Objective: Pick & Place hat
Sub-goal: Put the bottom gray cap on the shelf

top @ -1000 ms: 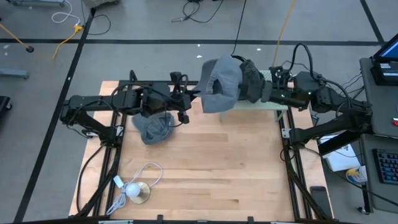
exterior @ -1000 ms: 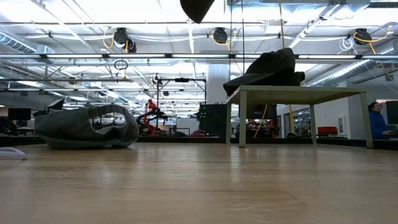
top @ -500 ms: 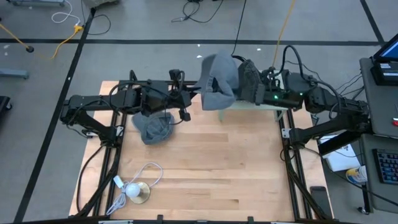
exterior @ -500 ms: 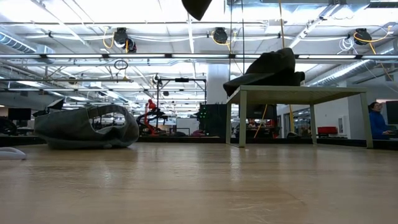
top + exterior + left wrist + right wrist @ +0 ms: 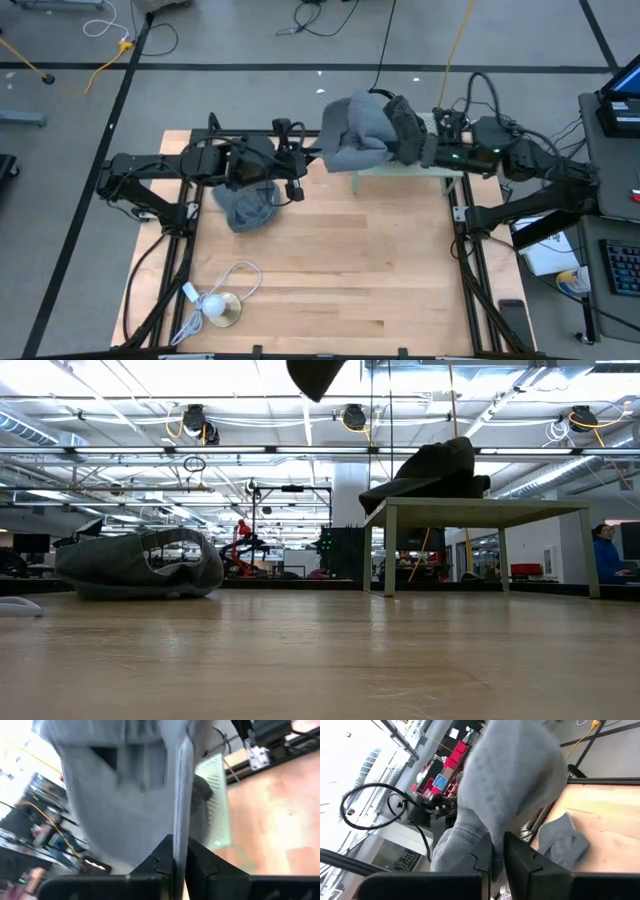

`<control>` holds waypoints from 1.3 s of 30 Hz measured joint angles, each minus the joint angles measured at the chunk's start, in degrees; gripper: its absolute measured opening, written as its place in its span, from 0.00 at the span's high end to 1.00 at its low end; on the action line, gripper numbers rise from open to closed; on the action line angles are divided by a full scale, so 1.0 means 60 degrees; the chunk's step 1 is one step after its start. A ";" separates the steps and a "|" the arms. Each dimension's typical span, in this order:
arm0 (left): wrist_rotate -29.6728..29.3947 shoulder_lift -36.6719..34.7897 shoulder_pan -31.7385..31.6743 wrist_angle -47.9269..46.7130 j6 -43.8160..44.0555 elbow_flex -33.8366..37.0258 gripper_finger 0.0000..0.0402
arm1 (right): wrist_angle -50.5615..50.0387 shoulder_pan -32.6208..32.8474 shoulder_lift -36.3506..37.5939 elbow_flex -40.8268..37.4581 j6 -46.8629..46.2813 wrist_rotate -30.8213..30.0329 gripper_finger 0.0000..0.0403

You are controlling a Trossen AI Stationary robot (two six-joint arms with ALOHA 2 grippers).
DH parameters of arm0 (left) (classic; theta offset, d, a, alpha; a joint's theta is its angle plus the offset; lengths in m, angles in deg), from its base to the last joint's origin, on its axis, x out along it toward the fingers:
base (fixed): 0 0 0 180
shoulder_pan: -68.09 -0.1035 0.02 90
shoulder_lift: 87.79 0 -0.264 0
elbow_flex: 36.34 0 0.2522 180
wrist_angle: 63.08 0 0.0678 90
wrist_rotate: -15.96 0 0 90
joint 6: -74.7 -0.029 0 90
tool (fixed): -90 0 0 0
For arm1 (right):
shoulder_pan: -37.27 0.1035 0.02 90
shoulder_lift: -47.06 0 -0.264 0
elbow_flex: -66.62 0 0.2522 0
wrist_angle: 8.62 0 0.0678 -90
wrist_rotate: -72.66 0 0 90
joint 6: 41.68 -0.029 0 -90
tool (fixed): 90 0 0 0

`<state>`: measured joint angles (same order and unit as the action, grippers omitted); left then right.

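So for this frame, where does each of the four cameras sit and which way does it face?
High: overhead, straight down; both arms, grey hat held between them.
Low: table-top height, level across the wood toward the room; second hat, small stand; no arm clearly shown.
Left wrist: behind left gripper, pinching the hat.
Right wrist: behind right gripper, shut on the hat.
Both wrist views share the held hat.

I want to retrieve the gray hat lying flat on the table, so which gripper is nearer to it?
Left. The left gripper sits just beyond the hat lying on the table, clamped on the raised hat. The right gripper grips that raised hat from the far side, over the small stand.
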<state>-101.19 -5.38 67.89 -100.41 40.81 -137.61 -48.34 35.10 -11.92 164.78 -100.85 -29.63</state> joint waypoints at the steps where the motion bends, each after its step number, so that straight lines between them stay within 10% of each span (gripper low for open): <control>1: 0.0009 0.0000 0.0004 -0.0218 0.0255 0.0000 0.91 | -0.0193 -0.0015 0.0150 0.0000 -0.0012 -0.0020 0.95; 20: 0.0380 0.0000 0.0684 -0.1810 0.2271 0.0000 0.78 | -0.3323 -0.0899 0.1879 0.0373 0.1547 -0.0494 0.95; 39: 0.0540 0.0000 0.0952 -0.1754 0.3244 0.0000 0.78 | -0.7629 -0.1822 -0.0522 0.4762 0.6974 -0.2640 0.95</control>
<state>-97.95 -5.38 73.61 -110.94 60.27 -137.61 -94.11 24.17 -15.05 193.36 -59.01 -45.47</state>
